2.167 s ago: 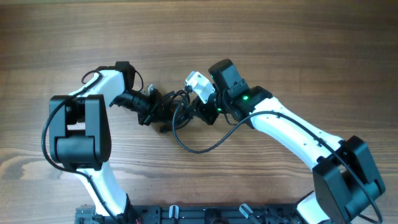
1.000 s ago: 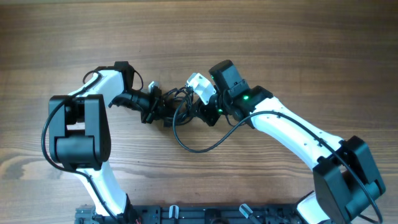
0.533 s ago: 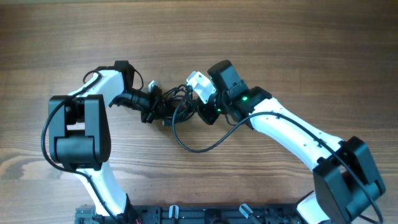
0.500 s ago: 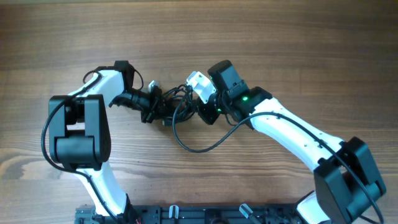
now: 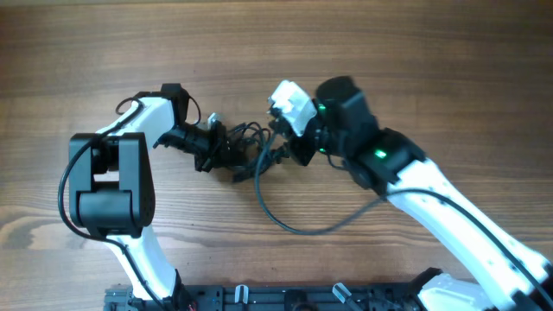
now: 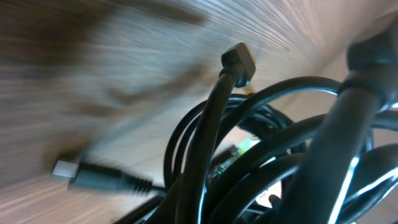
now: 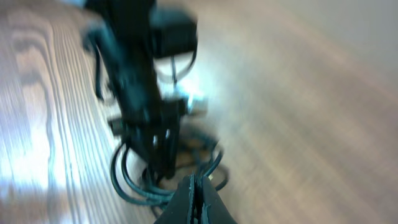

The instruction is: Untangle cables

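The cables (image 5: 246, 145) are held up as a black tangle above the wooden table (image 5: 415, 52), just left of centre in the overhead view. The left gripper (image 5: 221, 155) is clamped on the tangle's left edge. The right gripper (image 7: 193, 184) has its fingers pressed together at the tangle's right side; whether they pinch a strand cannot be told. In the left wrist view an angled plug (image 6: 239, 61) sticks up from the loops.

- Counter (image 5: 415, 60) of light-brown wood fills the overhead view; its grain runs left to right, with darker streaks
- Black rail (image 5: 285, 298) runs along the counter's lower edge
- Light is soft and even; a pale sheen (image 7: 28, 143) lies on the wood in the right wrist view
- Wood in the left wrist view is blurred
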{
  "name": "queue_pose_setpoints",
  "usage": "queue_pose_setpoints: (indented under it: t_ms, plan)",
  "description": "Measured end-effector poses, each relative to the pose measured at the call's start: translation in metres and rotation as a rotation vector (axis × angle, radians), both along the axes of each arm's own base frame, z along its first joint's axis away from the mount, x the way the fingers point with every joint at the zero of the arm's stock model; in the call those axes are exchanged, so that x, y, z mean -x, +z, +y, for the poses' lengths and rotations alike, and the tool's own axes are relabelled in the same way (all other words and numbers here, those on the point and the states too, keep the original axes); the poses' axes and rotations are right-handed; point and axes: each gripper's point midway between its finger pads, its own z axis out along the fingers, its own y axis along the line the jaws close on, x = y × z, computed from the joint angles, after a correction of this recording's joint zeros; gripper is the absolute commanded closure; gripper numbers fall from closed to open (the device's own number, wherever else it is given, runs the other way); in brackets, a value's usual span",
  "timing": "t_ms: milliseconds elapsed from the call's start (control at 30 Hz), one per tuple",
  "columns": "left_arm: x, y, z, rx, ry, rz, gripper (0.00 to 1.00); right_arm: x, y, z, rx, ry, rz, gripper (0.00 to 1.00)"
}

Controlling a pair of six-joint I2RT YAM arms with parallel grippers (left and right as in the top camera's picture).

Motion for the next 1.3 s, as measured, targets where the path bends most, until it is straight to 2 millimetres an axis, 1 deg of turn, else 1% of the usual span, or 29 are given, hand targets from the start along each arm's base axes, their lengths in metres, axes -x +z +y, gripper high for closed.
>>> queue_pose_setpoints:
  t_ms: [67, 100, 133, 233, 333, 433, 467, 500, 567, 633, 700, 767, 833, 933, 1033, 1100, 1133, 1233, 1300]
  plan:
    - [0.0, -0.003, 0.003, -0.019, -0.003, -0.004, 0.96, -0.002, 0.02, -0.001, -0.024, 0.0, -0.063, 0.96]
    - [0.0, -0.004, 0.003, -0.026, -0.005, -0.004, 0.96, -0.003, 0.026, -0.001, -0.029, -0.001, -0.09, 0.96]
    - [0.0, -0.004, 0.004, -0.033, -0.007, -0.004, 0.96, -0.005, 0.028, -0.001, -0.025, -0.004, -0.101, 0.96]
    - [0.0, -0.005, 0.005, -0.039, -0.008, -0.004, 0.95, -0.004, 0.022, -0.004, -0.001, -0.009, -0.092, 0.96]
    - [0.0, -0.005, 0.005, -0.04, -0.008, -0.004, 0.88, -0.002, 0.014, -0.007, 0.011, -0.027, -0.046, 0.96]
    - [0.0, -0.006, 0.005, -0.043, -0.011, -0.008, 0.88, 0.001, 0.004, -0.009, -0.005, -0.073, 0.049, 0.91]
    - [0.0, -0.006, 0.005, -0.042, -0.011, -0.012, 0.9, 0.002, -0.002, -0.011, -0.008, -0.099, 0.097, 0.9]
    - [-0.002, -0.006, 0.005, -0.042, -0.011, -0.019, 0.96, 0.003, -0.009, -0.012, -0.015, -0.13, 0.155, 0.85]
    - [-0.004, -0.007, 0.005, -0.042, -0.01, -0.032, 0.96, 0.005, -0.022, -0.013, -0.028, -0.188, 0.258, 0.66]
    - [-0.007, -0.007, 0.005, -0.041, -0.012, -0.048, 0.96, 0.009, -0.042, -0.015, -0.044, -0.283, 0.41, 0.56]
    - [-0.009, -0.007, 0.005, -0.035, -0.011, -0.058, 0.96, 0.013, -0.066, -0.019, -0.047, -0.386, 0.56, 0.39]
    - [-0.011, -0.006, 0.003, -0.023, -0.008, -0.072, 0.96, 0.02, -0.091, -0.021, -0.037, -0.476, 0.703, 0.34]
    - [-0.014, -0.003, 0.001, -0.001, -0.004, -0.084, 0.96, 0.024, -0.108, -0.019, -0.042, -0.527, 0.809, 0.31]
    - [-0.019, 0.002, -0.004, 0.046, 0.006, -0.109, 0.96, 0.033, -0.131, -0.011, -0.068, -0.612, 1.003, 0.3]
    - [-0.024, 0.008, -0.009, 0.09, 0.013, -0.131, 0.96, 0.038, -0.139, -0.006, -0.105, -0.69, 1.137, 0.3]
    - [-0.026, 0.01, -0.011, 0.11, 0.016, -0.143, 0.96, 0.037, -0.139, -0.002, -0.141, -0.72, 1.177, 0.32]
    - [-0.027, 0.012, -0.012, 0.119, 0.017, -0.147, 0.96, 0.032, -0.135, 0.003, -0.185, -0.727, 1.191, 0.33]
    - [-0.028, 0.014, -0.013, 0.133, 0.02, -0.152, 0.96, 0.018, -0.124, 0.011, -0.276, -0.726, 1.202, 0.34]
    - [-0.029, 0.015, -0.014, 0.147, 0.023, -0.156, 0.96, 0.004, -0.116, 0.01, -0.348, -0.728, 1.211, 0.34]
